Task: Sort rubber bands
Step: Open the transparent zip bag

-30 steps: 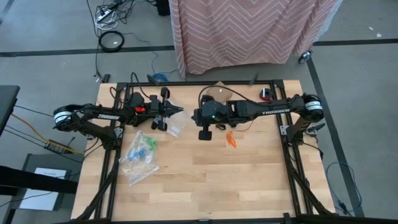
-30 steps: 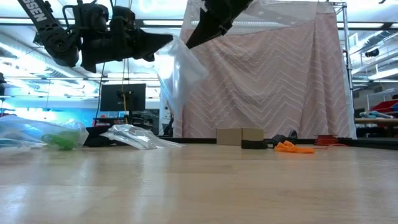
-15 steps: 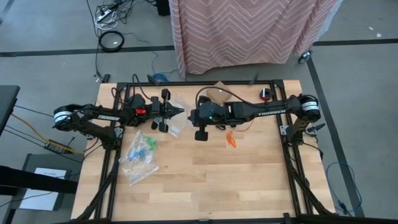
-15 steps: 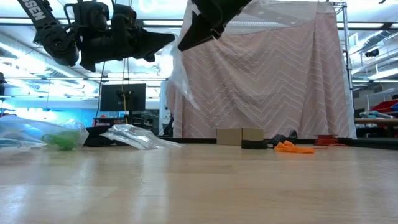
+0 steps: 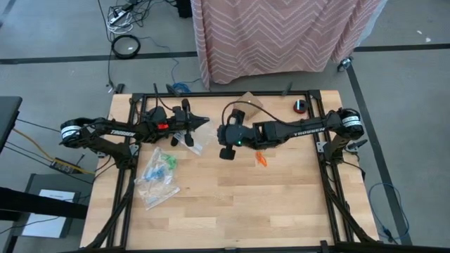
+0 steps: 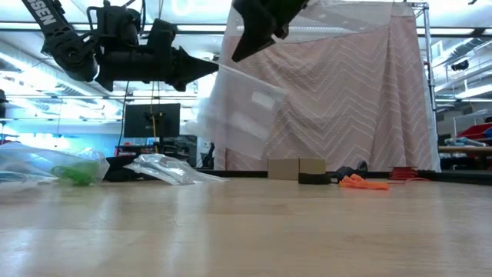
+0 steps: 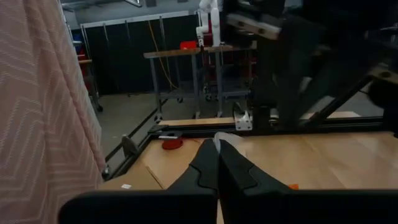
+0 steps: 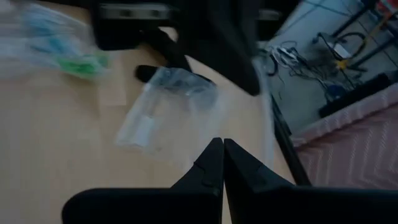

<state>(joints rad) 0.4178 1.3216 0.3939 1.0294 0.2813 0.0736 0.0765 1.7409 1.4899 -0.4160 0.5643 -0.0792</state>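
A clear zip bag hangs above the table's far middle, spread broad from my left gripper. My left gripper points level toward the table's right and is shut on the bag. My right gripper slants down from the right and is shut on nothing. A small heap of orange rubber bands lies on the wood under the right arm, also seen low as the orange heap. Green and blue rubber bands show inside clear bags on the left. My left gripper pinches the bag's upper edge between its two fingers; a sliver of clear plastic sticks out at the fingertips. The fingers lie level, coming from the table's left. The bag hangs below them, clear of the table. My right gripper's shut tips are just above the bag's upper edge, a little to the right of the left gripper's hold. The fingers slant down from the table's right. The sheet spreads out beyond the tips and hangs free.
Another clear bag lies on the wood under the left gripper. A heap of clear bags lies at the table's left. One small box stands at the far edge. A pink patterned cloth hangs behind the table.
Both wrists have turned while the hands stayed nearly in place. The bag, which hung narrow and crumpled between the two grippers, has turned about and now hangs spread out broad below them. Both grippers have stayed shut.
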